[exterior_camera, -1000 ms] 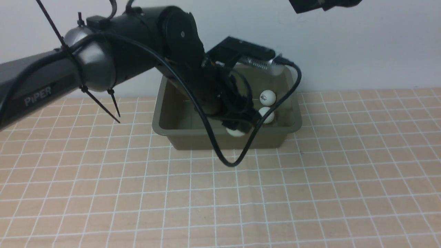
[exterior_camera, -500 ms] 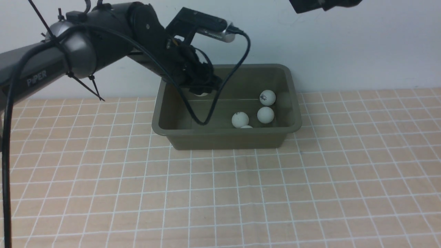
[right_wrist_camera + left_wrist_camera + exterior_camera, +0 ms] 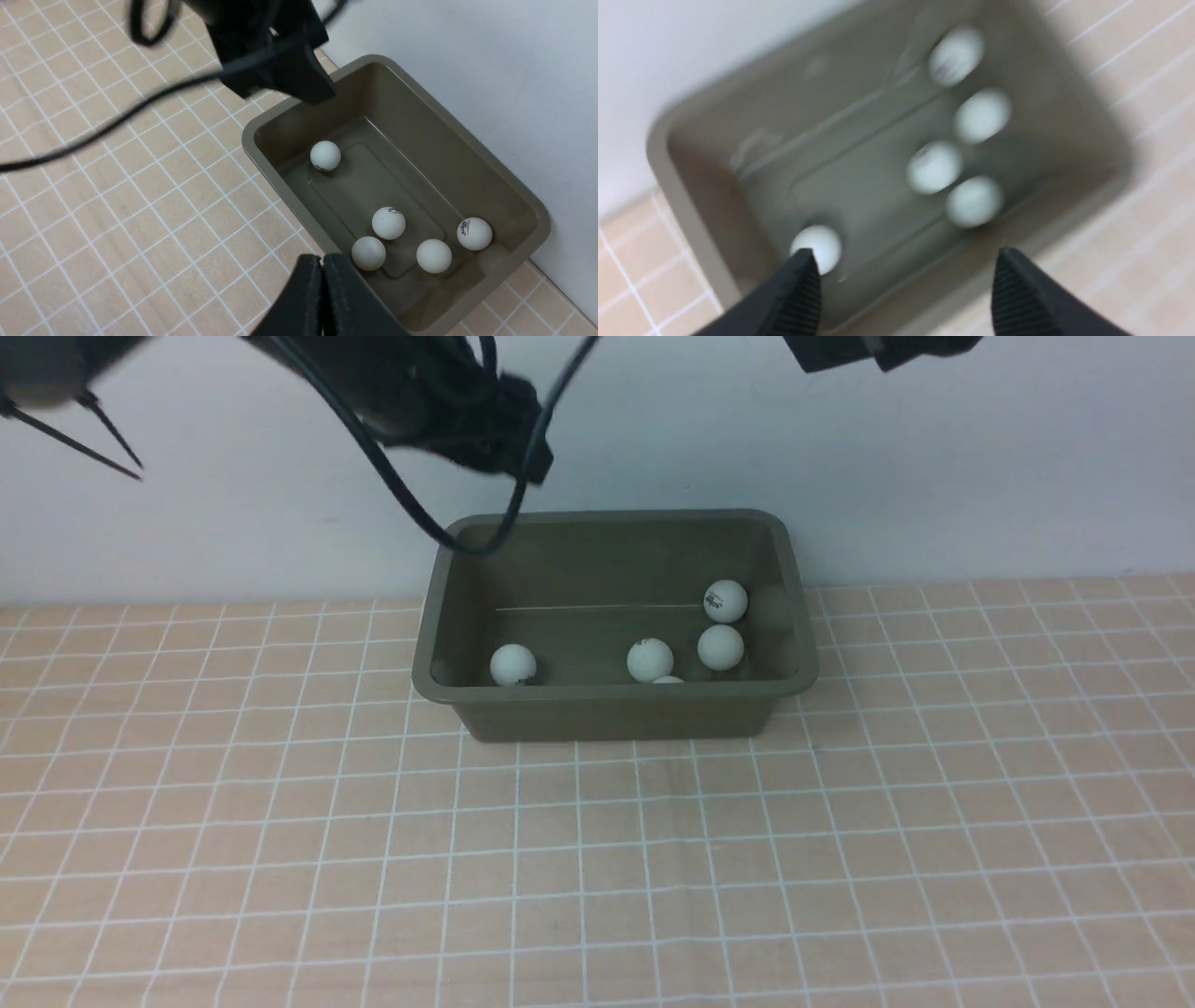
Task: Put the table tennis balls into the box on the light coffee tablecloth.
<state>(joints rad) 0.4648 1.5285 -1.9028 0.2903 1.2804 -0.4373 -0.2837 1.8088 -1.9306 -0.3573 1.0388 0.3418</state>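
In the upper middle of the front frame, the box [image 3: 607,714] on the light coffee tablecloth [image 3: 597,877] holds all five table tennis balls [image 3: 388,223], so the left gripper [image 3: 904,254] hovers above, jaws spread and empty, and the right gripper [image 3: 321,261] idles, jaws pressed together.

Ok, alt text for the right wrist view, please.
Five white table tennis balls lie in an olive-green box on a grid-patterned tan tablecloth, four clustered and one apart. The shut right gripper points toward the box; the black left arm hangs above one corner.
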